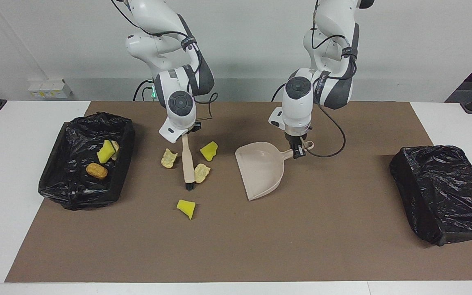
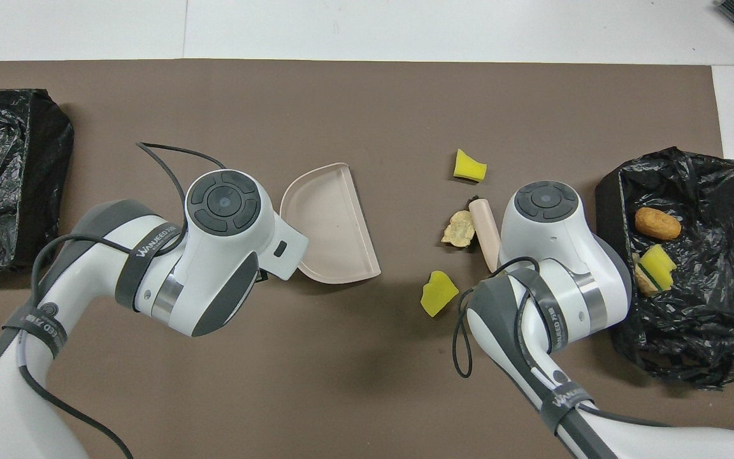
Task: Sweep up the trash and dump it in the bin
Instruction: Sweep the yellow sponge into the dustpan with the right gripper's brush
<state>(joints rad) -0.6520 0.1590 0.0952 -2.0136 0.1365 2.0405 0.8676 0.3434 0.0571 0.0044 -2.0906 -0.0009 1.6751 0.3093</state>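
My right gripper (image 1: 185,134) is shut on the handle of the beige brush (image 1: 187,162); its dark bristles (image 1: 189,187) point down at the brown mat. A pale beige foam bit (image 1: 201,172) touches the brush, and another (image 1: 169,158) lies beside it toward the bin. One yellow sponge chunk (image 1: 209,150) lies nearer to the robots and one (image 1: 187,208) farther. My left gripper (image 1: 298,150) is shut on the handle of the beige dustpan (image 1: 262,172), whose mouth faces the brush. The black-lined bin (image 1: 76,196) holds a yellow-green sponge (image 1: 106,151), a bread-like piece (image 1: 96,171) and a beige bit (image 1: 115,146).
A second black bag-covered box (image 1: 445,192) stands at the left arm's end of the table, also in the overhead view (image 2: 4,178). The brown mat (image 1: 301,246) covers the middle of the white table. In the overhead view both wrists hide their grippers.
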